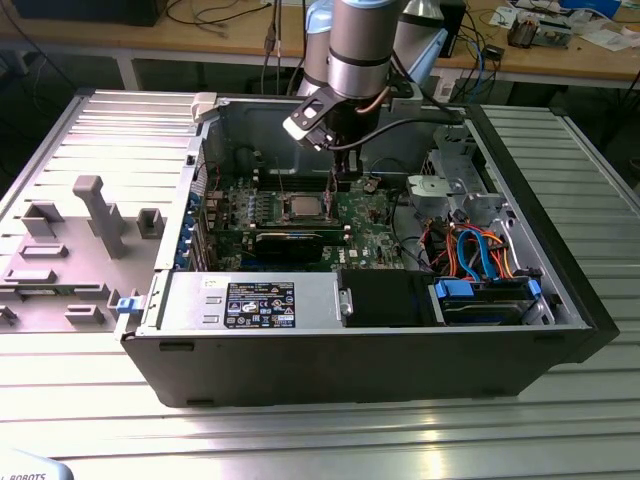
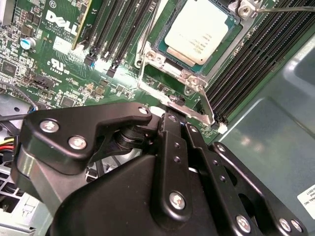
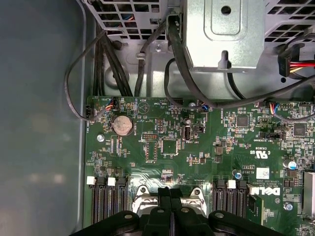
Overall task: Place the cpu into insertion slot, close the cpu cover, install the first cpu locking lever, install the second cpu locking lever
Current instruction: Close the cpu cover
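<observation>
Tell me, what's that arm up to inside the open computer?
A robot arm reaches into the open computer case, its gripper down at the green motherboard beside the insertion slot. The cpu already lies in that slot, with the cpu cover framing it; whether the cover is fully down is unclear. The jaws look shut near the cover's edge.
</observation>
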